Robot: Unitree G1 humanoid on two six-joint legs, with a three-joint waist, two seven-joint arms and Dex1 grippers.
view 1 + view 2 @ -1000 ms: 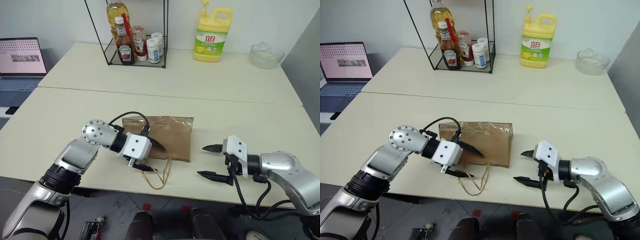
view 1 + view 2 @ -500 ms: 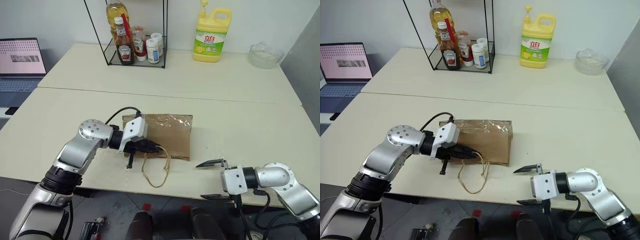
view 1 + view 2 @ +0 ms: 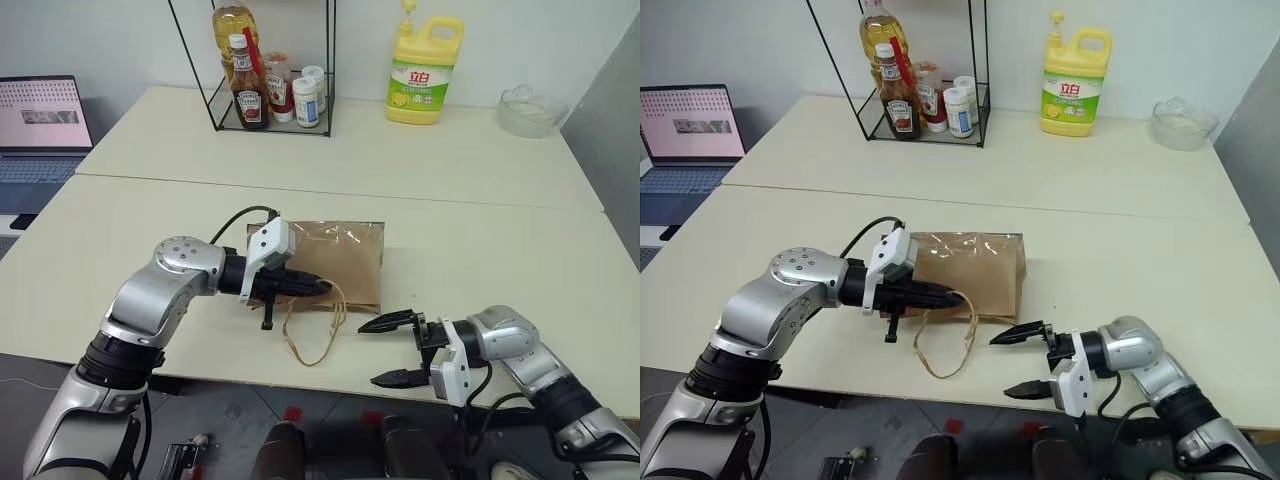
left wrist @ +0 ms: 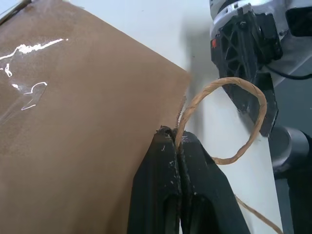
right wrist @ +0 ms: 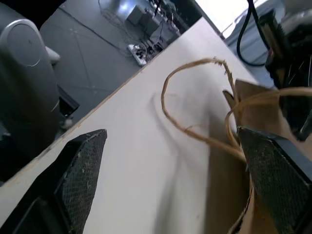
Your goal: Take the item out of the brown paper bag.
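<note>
The brown paper bag (image 3: 340,262) lies flat in the middle of the near table, its mouth towards the front edge. My left gripper (image 3: 322,289) is shut on one twisted handle (image 4: 243,92) right where it meets the bag's rim (image 4: 165,127). The other loop handle (image 3: 310,345) trails on the table. My right gripper (image 3: 370,353) is open just off the bag's near right corner, pointing left at the handles (image 5: 190,97), with nothing between its fingers. The item is hidden.
On the far table stand a wire rack (image 3: 262,80) of sauce bottles, a yellow detergent jug (image 3: 424,70) and a glass bowl (image 3: 528,108). A laptop (image 3: 40,115) sits at the far left. The table's front edge (image 3: 250,385) runs just under my right gripper.
My left gripper has shut on the bag's handle and rolled, lifting the rim slightly. My right gripper has rolled and swung left along the front edge towards the bag's mouth, still open.
</note>
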